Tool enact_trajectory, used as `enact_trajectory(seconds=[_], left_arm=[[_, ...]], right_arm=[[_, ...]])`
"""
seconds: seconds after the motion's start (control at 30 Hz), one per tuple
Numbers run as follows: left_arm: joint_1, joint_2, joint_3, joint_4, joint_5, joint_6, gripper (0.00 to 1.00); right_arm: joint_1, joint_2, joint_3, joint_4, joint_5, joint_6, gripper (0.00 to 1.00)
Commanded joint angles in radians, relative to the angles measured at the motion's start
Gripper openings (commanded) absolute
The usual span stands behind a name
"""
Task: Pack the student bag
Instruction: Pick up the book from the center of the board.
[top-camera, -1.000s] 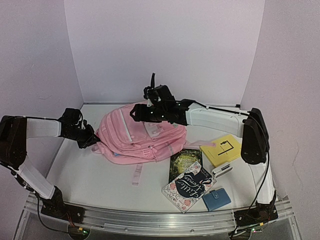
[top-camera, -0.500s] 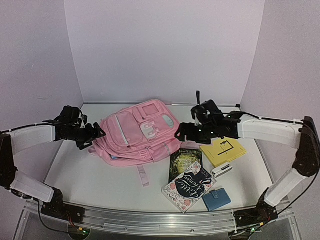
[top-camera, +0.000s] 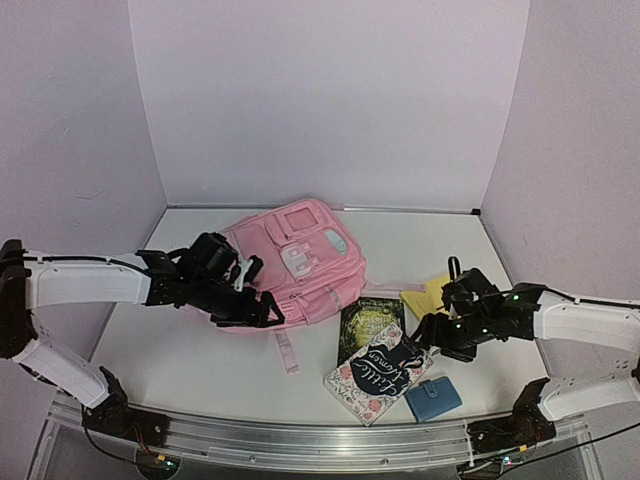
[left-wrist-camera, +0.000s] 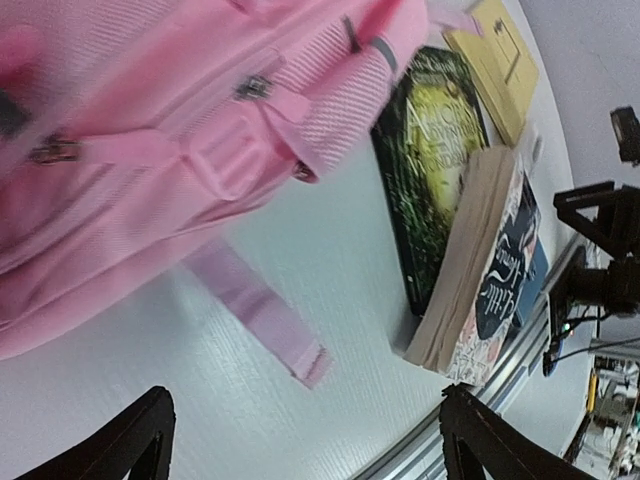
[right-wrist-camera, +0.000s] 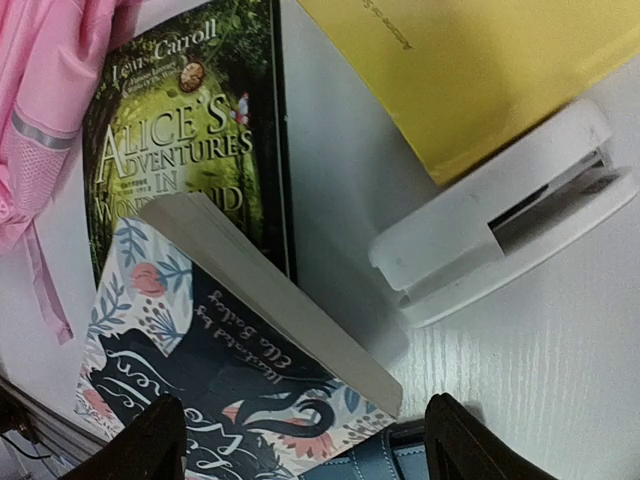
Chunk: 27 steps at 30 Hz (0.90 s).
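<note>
Your right gripper (right-wrist-camera: 300, 445) hangs over the flowery paperback book (right-wrist-camera: 230, 380), fingers apart, nothing in them. That book leans on the dark green book (right-wrist-camera: 180, 150), so a grab may slip or drag both. The white stapler (right-wrist-camera: 500, 215) sits just beside it and may get bumped. Your left gripper (left-wrist-camera: 310, 445) is wide apart and empty too. It is near a loose pink strap (left-wrist-camera: 255, 320) that could snag.

The big pink fabric student bag (top-camera: 290, 265) lies flat on the white counter (top-camera: 180, 360), in the middle of the top view, a bit left. It looks soft and floppy. I cannot tell if it is unzipped.
</note>
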<state>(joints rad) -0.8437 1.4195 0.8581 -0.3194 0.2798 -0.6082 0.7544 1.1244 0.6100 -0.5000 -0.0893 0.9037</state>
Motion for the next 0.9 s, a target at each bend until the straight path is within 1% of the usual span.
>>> enact_trajectory(seconds=[0.0, 0.07, 0.23, 0.47, 0.57, 0.63, 0.7, 0.87], left_arm=[[-0.048, 0.078, 0.061, 0.129, 0.108, 0.008, 0.91], [-0.059, 0.114, 0.071, 0.164, 0.157, 0.006, 0.9], [-0.087, 0.211, 0.133, 0.167, 0.237, 0.008, 0.87], [-0.125, 0.337, 0.218, 0.167, 0.315, 0.022, 0.84], [-0.131, 0.368, 0.237, 0.169, 0.353, 0.029, 0.78], [-0.135, 0.391, 0.244, 0.172, 0.383, 0.029, 0.69], [-0.139, 0.419, 0.249, 0.167, 0.399, 0.026, 0.63], [-0.157, 0.479, 0.256, 0.155, 0.438, 0.028, 0.57]], right_arm=[[0.002, -0.011, -0.029, 0.018, -0.018, 0.052, 0.75], [0.002, 0.003, -0.046, 0.034, -0.023, 0.049, 0.74], [0.002, 0.016, -0.093, 0.126, -0.059, 0.069, 0.71], [0.002, 0.082, -0.146, 0.26, -0.084, 0.093, 0.7], [0.002, 0.105, -0.161, 0.315, -0.088, 0.101, 0.68], [0.002, 0.124, -0.172, 0.354, -0.104, 0.112, 0.66], [0.002, 0.142, -0.19, 0.392, -0.113, 0.124, 0.66], [0.003, 0.156, -0.225, 0.46, -0.124, 0.145, 0.65]])
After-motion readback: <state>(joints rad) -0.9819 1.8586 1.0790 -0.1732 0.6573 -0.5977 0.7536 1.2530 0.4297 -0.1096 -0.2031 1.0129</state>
